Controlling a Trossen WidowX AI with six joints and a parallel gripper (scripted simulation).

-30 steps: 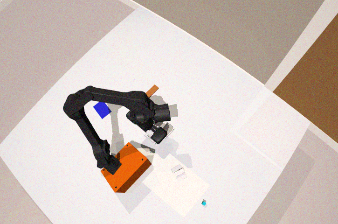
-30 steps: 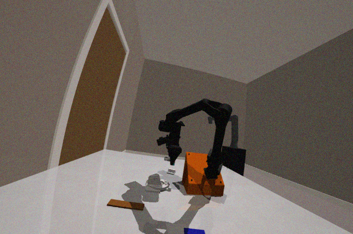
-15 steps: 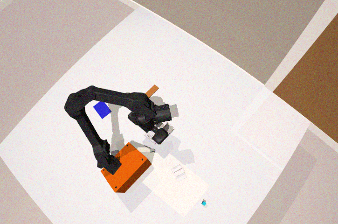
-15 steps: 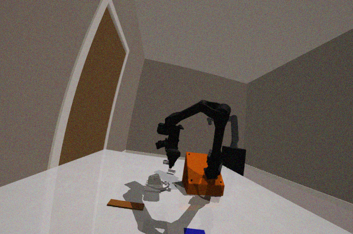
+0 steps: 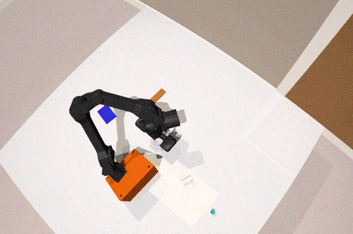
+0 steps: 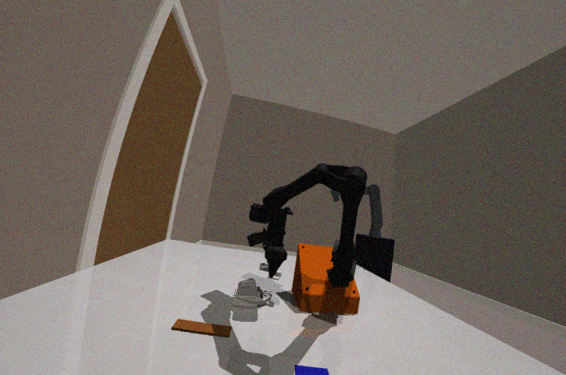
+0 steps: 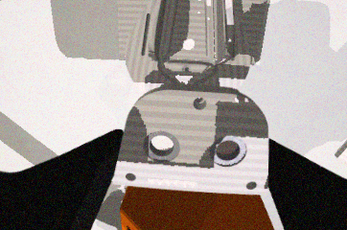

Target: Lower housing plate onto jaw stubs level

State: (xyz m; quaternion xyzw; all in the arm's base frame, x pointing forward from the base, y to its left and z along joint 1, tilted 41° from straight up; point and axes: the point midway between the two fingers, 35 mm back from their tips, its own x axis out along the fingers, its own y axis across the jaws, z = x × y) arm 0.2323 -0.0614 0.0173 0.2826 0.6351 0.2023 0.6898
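Note:
The gripper (image 6: 271,276) (image 7: 196,135) is shut on the housing plate (image 7: 173,107), a pale plate with rounded upper corners and two large round holes. Its black fingers grip the plate's left and right edges in the wrist view. The plate is held above the table, its tilt hard to judge. The grey ribbed base assembly (image 6: 247,294) (image 7: 133,29) stands just beyond and below the plate; the plate and hand cover part of it. The jaws are hard to tell apart, and the stubs are hidden, so I cannot tell whether the plate touches them.
The orange mount block (image 5: 135,175) (image 6: 314,269) stands near the hand. A small slotted pale stand (image 5: 187,180) sits on a cream sheet (image 5: 190,208), with a cyan cube (image 5: 213,212) beyond. A brown strip (image 5: 159,93) (image 6: 199,327) and a blue square (image 5: 106,114) (image 6: 311,370) lie on the table.

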